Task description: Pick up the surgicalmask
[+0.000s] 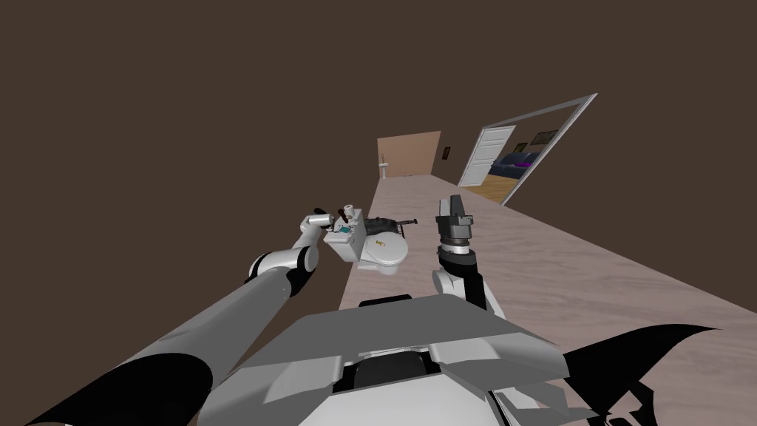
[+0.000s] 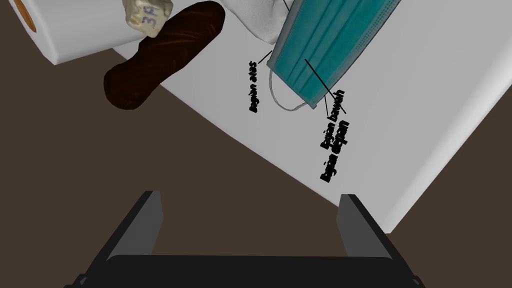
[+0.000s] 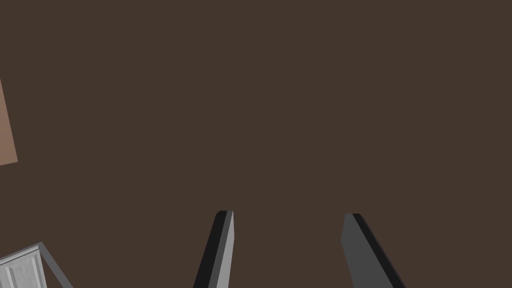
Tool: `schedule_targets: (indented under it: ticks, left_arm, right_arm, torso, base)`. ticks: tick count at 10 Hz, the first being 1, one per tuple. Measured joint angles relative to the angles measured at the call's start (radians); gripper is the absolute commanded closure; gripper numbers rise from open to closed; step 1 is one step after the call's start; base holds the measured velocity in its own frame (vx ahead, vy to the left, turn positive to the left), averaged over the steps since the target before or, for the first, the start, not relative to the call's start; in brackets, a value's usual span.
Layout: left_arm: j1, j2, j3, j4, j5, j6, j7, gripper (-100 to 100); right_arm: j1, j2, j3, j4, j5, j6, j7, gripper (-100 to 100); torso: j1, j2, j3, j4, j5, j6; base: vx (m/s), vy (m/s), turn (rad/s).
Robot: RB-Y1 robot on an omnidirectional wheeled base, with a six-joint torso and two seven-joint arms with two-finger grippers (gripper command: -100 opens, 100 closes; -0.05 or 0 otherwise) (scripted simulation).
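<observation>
Left tool stands wide open, holding and touching nothing, at the edge of the white toilet tank top. The teal surgical mask lies flat on it, beyond the fingertips, near a dark brown object. Right tool is raised, fingers parted, empty. Brown wall, pale floor.

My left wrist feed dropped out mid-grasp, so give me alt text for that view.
A teal surgical mask lies on the white toilet tank top, ahead of the open left gripper and not yet inside its grasp. A dark brown oblong object and a toilet paper roll sit beside the mask.
</observation>
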State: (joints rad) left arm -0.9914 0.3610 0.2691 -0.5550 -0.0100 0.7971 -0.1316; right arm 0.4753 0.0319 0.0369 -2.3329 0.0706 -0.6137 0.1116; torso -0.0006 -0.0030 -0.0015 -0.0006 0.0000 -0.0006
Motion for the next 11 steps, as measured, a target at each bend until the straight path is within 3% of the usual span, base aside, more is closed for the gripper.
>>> schedule_targets:
  ticks: [3,5,6,7,8,11]
  left_arm:
    - [-0.051,0.005,0.009,0.083,-0.003,0.062,-0.016,-100]
    - [-0.053,0.0,0.016,0.072,-0.004,0.132,-0.029,-100]
    - [-0.062,0.001,0.017,0.094,-0.004,0.131,-0.03,-100]
    - [-0.1,0.009,0.02,0.16,-0.005,0.127,-0.034,-100]
    - [-0.081,0.001,0.022,0.118,-0.005,0.16,-0.039,-100]
    - [-0.095,0.001,0.028,0.142,-0.006,0.208,-0.05,-100]
  right_arm:
    - [0.0,0.0,0.0,0.0,0.0,0.0,0.0,0]
    - [0.0,0.0,0.0,0.0,0.0,0.0,0.0,0]
    - [0.0,0.0,0.0,0.0,0.0,0.0,0.0,0]
    - [0.0,0.0,0.0,0.0,0.0,0.0,0.0,0]
    - [0.0,0.0,0.0,0.0,0.0,0.0,0.0,0]
    - [0.0,0.0,0.0,0.0,0.0,0.0,0.0,0]
  torso:
    - [0.0,0.0,0.0,0.0,0.0,0.0]
    - [0.0,0.0,0.0,0.0,0.0,0.0]
    - [0.0,0.001,0.001,0.0,0.0,0.0]
    - [0.0,0.001,0.0,0.0,0.0,0.0]
    - [0.001,0.001,0.0,0.0,0.0,0.0]
    - [0.0,0.001,0.0,0.0,0.0,0.0]
  base:
    - [0.048,-0.01,-0.01]
    - [0.026,-0.008,-0.002]
    - [0.029,0.0,-0.009]
    - [0.034,0.001,-0.009]
    - [0.018,-0.001,0.003]
    - [0.03,-0.005,-0.004]
